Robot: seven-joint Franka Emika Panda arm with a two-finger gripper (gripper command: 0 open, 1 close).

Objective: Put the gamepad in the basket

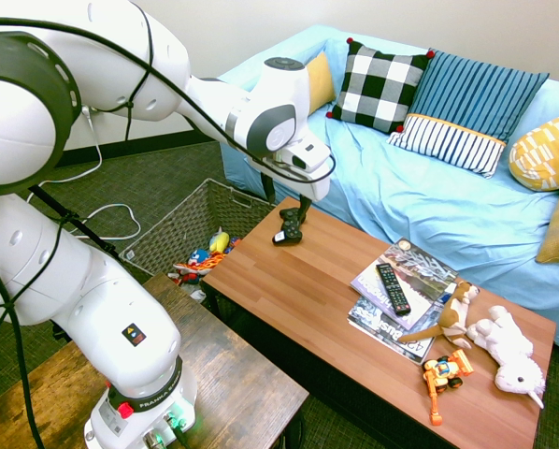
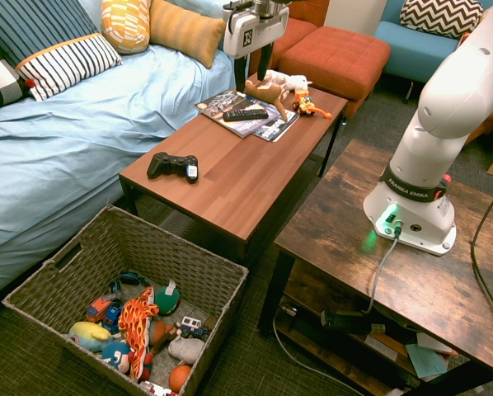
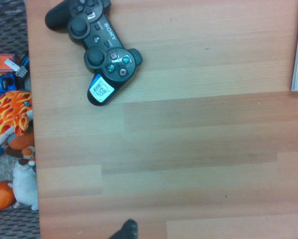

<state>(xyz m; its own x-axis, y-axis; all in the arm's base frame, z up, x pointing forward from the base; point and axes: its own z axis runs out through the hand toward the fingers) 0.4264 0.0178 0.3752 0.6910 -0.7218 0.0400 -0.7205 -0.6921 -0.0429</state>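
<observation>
The gamepad [image 1: 288, 229] is a small black controller with two horns, lying flat near the end of the wooden coffee table [image 1: 326, 299] closest to the basket. It also shows as the gamepad [image 2: 172, 167] and, close up with a white sticker on one horn, as the gamepad [image 3: 96, 47]. My gripper [image 2: 253, 73] hangs open well above the table with nothing between its fingers; in the first exterior view the gripper [image 1: 305, 206] is just above and beside the gamepad. The woven basket [image 2: 222, 280] stands on the floor past the table's end, seen also as the basket [image 1: 181, 220].
The basket holds several toys [image 2: 135, 322]. A black remote [image 2: 245, 115] lies on magazines [image 1: 406, 281] at the table's other half, with plush animals [image 1: 504, 346] and an orange toy [image 1: 445, 371] beyond. A blue sofa [image 1: 429, 196] with cushions runs along the table.
</observation>
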